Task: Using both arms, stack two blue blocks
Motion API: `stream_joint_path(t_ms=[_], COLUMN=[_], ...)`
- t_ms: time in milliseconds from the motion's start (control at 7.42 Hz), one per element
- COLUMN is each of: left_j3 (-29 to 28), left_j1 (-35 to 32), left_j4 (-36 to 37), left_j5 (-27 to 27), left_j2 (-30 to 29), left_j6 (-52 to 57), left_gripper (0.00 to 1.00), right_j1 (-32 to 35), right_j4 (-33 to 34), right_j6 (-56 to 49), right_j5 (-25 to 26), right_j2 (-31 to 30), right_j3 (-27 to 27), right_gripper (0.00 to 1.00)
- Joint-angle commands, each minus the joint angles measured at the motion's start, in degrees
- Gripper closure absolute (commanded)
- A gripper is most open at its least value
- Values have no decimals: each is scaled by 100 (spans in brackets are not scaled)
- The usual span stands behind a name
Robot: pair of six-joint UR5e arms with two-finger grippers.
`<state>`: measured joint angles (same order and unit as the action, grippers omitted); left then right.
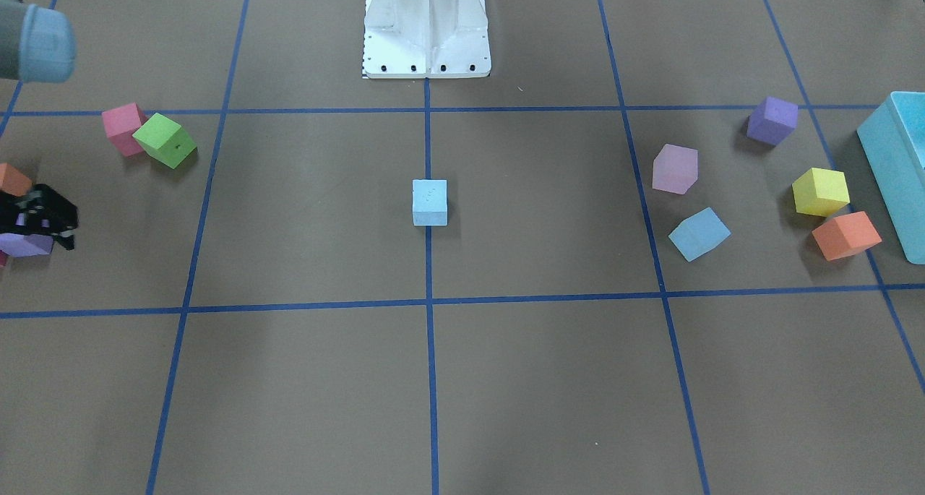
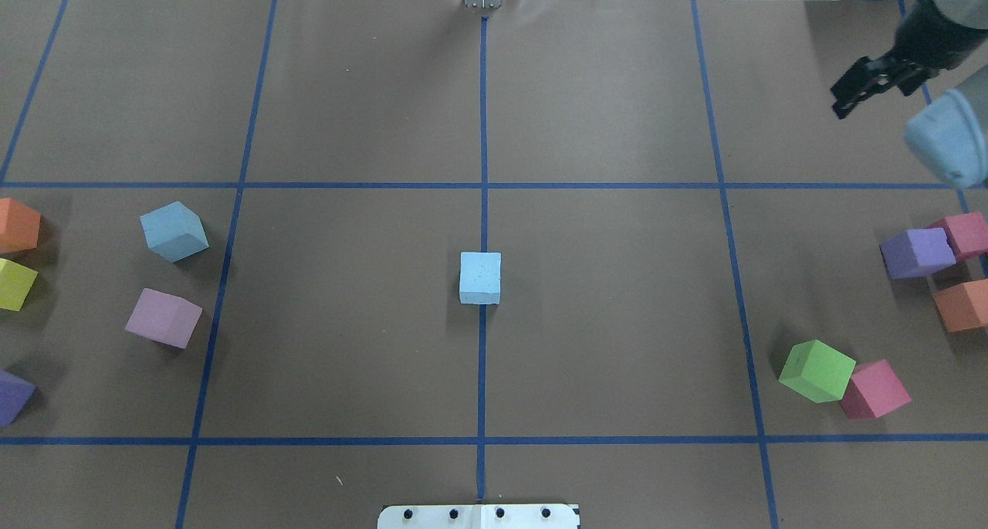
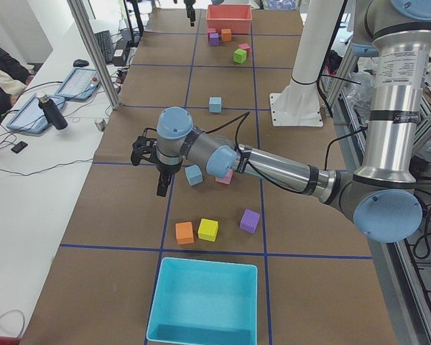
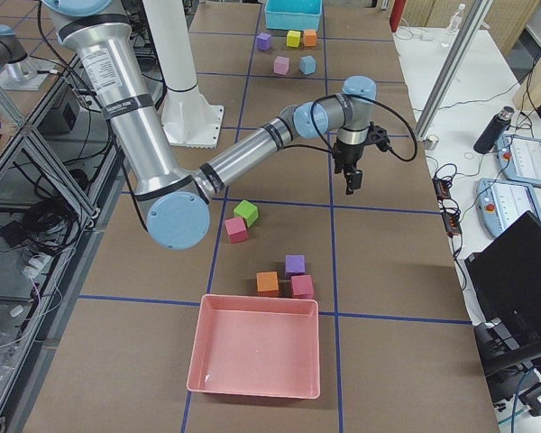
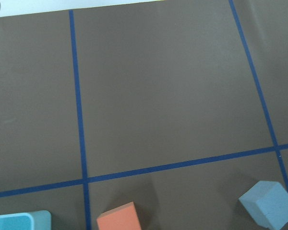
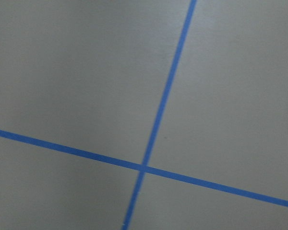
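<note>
2 blue blocks, unstacked, well apart: centre block [image 2: 480, 278] on the middle tape line [image 2: 483, 127], second block [image 2: 174, 231] on robot's left near a lilac cube [image 2: 164, 318]; left gripper [image 3: 160, 183] and right gripper [image 2: 849, 100] both clear of them, both spread.

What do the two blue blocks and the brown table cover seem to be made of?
Centre blue block: probably foam, matte, with tiny pits on its top face.
Other blue block: same pale, dull look, likely foam too.
Table cover: seems brown paper, matte; its far edge lies slightly wavy.
</note>
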<state>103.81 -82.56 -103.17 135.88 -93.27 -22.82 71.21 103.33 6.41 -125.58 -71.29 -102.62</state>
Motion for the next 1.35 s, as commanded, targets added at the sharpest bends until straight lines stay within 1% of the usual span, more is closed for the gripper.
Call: stream_joint_path(t_ms=[0, 135, 270, 539, 674, 809, 943, 1213], left_j3=[235, 245, 384, 395, 386, 394, 255, 79], left_j1=[957, 1222, 1529, 1865, 2249, 3001, 3279, 3299], left_j4=[16, 16, 16, -1, -19, -10, -36, -54], left_j5=[-813, -869, -870, -861, -1061, -1977, -2169, -2083], left_j2=[-86, -139, -183, -148, -191, -209, -209, -227], left_j6=[-714, -1203, -1703, -2181, -2366, -2524, -2874, -2956], left_gripper=[2, 2, 2, 2, 2, 2, 2, 2], right_j1=[1154, 1498, 1719, 1756, 1756, 1756, 1756, 1756], right_j4=[20, 12, -40, -50, -50, -50, -50, -50], right_j6=[-1925, -2507, -2826, -2856, -2856, -2856, -2847, -2847], right_j5=[-177, -177, -186, -177, -168, -168, -168, -160], right_j2=[-953, -1305, -1648, -1827, -1836, -1845, -1836, -1845], right_j3=[13, 40, 40, -4, 5, 14, 14, 22], right_gripper=[0, 0, 0, 0, 0, 0, 0, 0])
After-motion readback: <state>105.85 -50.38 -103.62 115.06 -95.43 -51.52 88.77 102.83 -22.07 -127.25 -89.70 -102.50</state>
